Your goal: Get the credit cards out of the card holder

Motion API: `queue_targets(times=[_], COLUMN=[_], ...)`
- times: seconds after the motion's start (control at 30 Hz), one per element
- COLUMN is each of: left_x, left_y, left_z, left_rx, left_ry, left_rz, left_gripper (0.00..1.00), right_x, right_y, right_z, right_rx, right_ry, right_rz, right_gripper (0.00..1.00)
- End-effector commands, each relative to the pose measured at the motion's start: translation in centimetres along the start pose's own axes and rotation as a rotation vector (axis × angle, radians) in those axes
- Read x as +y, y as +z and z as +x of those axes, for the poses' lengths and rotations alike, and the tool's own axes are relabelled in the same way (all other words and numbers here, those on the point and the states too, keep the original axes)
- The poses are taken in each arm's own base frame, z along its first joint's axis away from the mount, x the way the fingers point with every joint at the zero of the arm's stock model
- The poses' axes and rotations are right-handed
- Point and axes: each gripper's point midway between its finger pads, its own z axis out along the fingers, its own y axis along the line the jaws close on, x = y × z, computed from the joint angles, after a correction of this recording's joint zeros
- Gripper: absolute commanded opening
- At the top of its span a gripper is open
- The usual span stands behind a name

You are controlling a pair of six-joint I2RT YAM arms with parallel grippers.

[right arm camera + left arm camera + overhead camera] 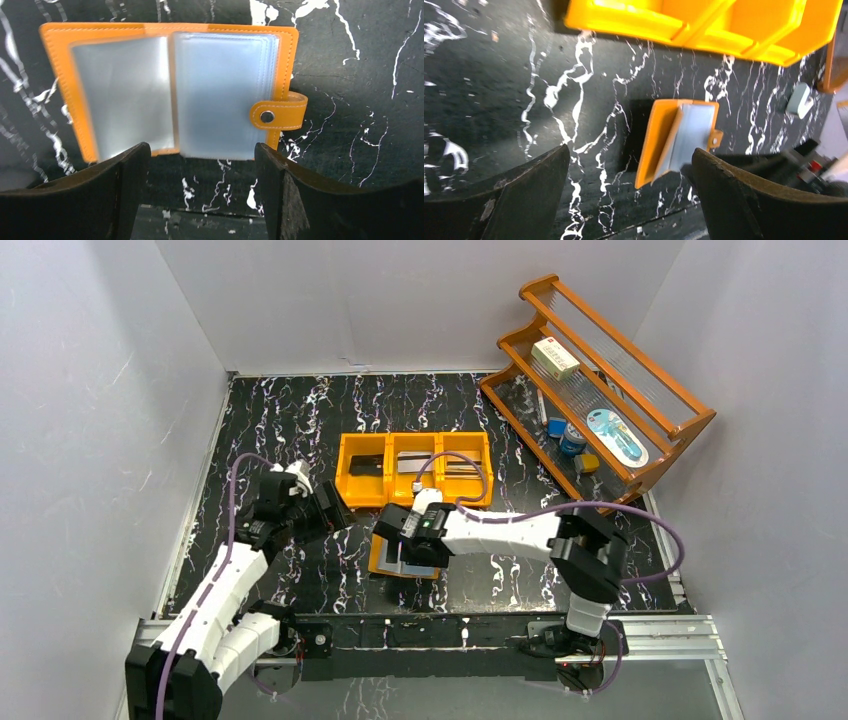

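Observation:
The card holder (175, 90) lies open on the black marbled table, tan-orange with pale-blue clear sleeves and a strap tab (280, 114); no card shows in the sleeves. My right gripper (200, 175) is open and empty just above its near edge. From above, that gripper (392, 540) hides most of the holder (378, 560). A black card (367, 466), a silver one (412, 464) and a striped one (460, 468) lie in the orange bin (414, 444). My left gripper (338, 510) is open and empty, left of the holder (676, 140).
The three-compartment orange bin (704, 25) stands just behind the holder. A wooden rack (600, 390) at the back right holds a white box (555, 357) and small items. White walls close in the table on three sides.

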Motion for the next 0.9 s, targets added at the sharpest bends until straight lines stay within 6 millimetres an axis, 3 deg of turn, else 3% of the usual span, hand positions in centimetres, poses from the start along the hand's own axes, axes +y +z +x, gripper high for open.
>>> queue_targets(times=[0.0, 0.3, 0.53, 0.63, 0.87], left_x=[-2.0, -2.1, -2.0, -2.1, -2.1], left_y=[0.4, 1.3, 1.8, 1.9, 2.0], left_z=[2.4, 4.0, 4.6, 4.9, 5.1], left_rx=[0.121, 0.196, 0.229, 0.242, 0.25], left_ry=[-0.019, -0.068, -0.083, -0.087, -0.091], left_rz=[0.143, 0.177, 0.179, 0.192, 0.19], left_gripper=[0.9, 0.87, 0.86, 0.85, 0.83], right_x=[-1.4, -0.2, -1.5, -2.4, -4.4], right_y=[0.2, 1.3, 3.5, 4.3, 5.2], right_z=[-1.2, -0.9, 0.4, 1.1, 1.4], right_rx=[-0.075, -0.064, -0.004, 0.016, 0.005], right_ry=[0.049, 0.031, 0.027, 0.017, -0.013], right_rz=[0.141, 0.092, 0.126, 0.156, 0.248], right_gripper=[0.85, 0.87, 0.86, 0.8, 0.57])
